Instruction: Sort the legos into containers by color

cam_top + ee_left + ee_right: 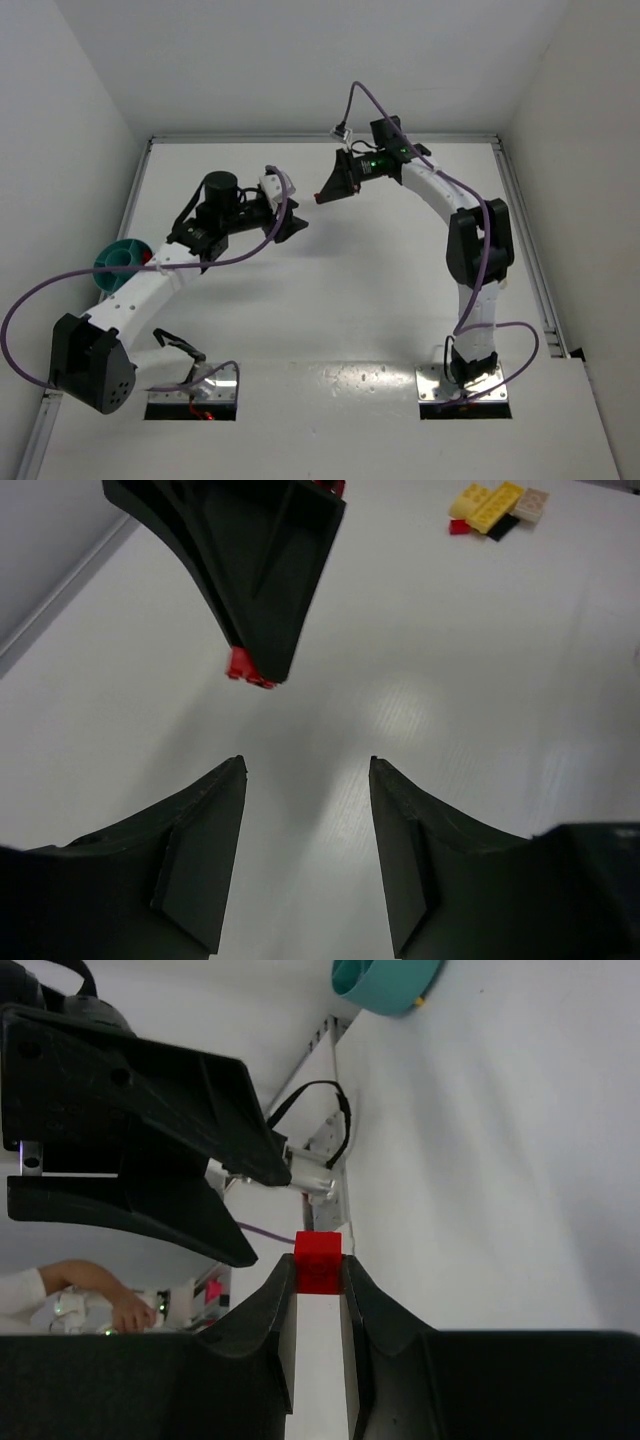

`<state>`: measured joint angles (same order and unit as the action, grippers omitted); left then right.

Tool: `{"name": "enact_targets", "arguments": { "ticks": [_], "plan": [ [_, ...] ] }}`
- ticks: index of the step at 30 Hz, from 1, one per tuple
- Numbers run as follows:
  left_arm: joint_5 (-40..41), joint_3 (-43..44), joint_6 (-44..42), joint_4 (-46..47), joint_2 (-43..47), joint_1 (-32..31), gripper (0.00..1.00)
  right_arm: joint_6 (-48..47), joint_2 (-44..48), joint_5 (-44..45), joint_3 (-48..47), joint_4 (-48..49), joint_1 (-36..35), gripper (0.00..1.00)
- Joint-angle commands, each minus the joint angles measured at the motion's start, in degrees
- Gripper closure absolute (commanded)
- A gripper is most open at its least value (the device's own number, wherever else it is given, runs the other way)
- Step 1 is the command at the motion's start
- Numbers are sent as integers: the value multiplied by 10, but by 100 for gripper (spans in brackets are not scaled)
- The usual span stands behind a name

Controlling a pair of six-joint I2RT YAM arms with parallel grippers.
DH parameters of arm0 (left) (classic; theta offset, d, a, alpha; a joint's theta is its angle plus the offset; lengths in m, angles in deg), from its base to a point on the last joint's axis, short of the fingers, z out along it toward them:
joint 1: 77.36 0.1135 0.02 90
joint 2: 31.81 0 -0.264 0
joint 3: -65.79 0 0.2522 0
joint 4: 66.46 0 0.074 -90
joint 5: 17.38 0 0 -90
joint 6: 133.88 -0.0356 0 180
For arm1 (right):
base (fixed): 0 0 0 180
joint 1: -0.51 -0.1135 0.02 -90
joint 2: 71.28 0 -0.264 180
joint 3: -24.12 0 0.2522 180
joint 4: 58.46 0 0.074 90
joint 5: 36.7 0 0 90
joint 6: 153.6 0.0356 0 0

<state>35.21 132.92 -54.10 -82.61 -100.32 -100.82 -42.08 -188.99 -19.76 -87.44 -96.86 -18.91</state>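
The right hand (318, 1278) is clamped on a red lego (318, 1260). The left hand (307, 770), fingers apart and empty, faces it. Yellow and pale legos (495, 508) lie unsorted on the surface (450, 680) ahead of the left hand, and the teal bowl (120, 258) sits well behind it. Sorting appears largely outstanding.

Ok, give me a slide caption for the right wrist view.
Right gripper pinching a small red plastic brick, round teal plastic bowl beyond.
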Motion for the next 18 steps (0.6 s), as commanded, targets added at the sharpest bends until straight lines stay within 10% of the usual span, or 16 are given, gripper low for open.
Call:
{"name": "enact_targets", "arguments": {
  "ticks": [1,18],
  "plan": [
    [40,-8,-8,91,0,-14,42,75,29,-55,23,89,-16,98],
    [37,-13,-56,78,-6,-25,37,128,35,-78,35,153,-33,98]
  ]
}}
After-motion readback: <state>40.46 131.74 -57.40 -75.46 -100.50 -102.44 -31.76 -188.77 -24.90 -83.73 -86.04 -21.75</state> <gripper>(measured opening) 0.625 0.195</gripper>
